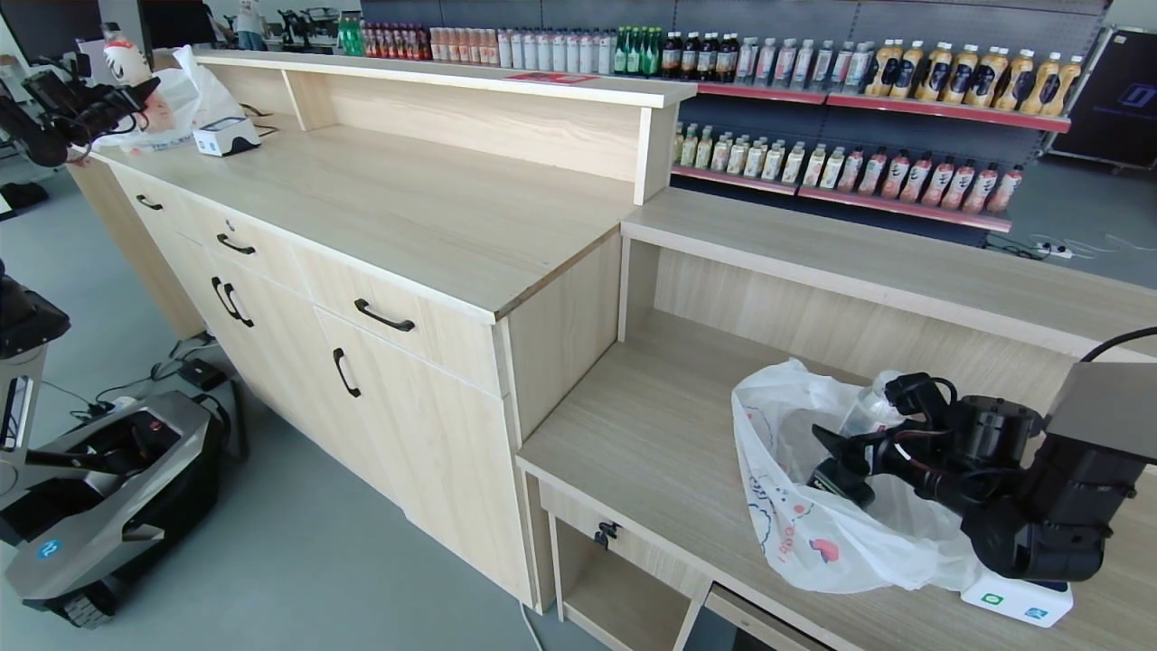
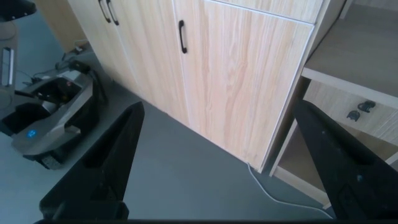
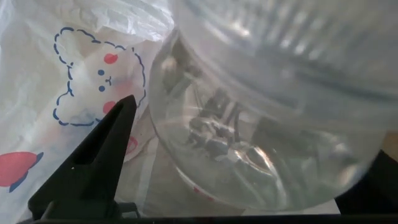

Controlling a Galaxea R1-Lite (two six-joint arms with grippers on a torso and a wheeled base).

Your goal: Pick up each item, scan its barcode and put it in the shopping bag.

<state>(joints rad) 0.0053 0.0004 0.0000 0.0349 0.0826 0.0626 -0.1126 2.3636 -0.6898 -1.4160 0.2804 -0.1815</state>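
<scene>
— Right pincer point(image 1: 815, 455)?
— Apart, either side of the bottle point(image 3: 261, 112) in the bag's point(image 1: 813, 533) mouth. One finger point(image 3: 93, 168) stands just clear of it.
— And the bag?
— On the low counter point(image 1: 651, 434), four o'clock in the head view.
— Left pincer point(image 2: 217, 106)?
— Apart too, above the floor point(image 2: 186, 168).

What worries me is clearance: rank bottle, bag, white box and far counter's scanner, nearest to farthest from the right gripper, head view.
1. Bottle, at the right gripper.
2. Bag, around both.
3. White box, right of the bag.
4. Scanner, far left countertop.
</scene>
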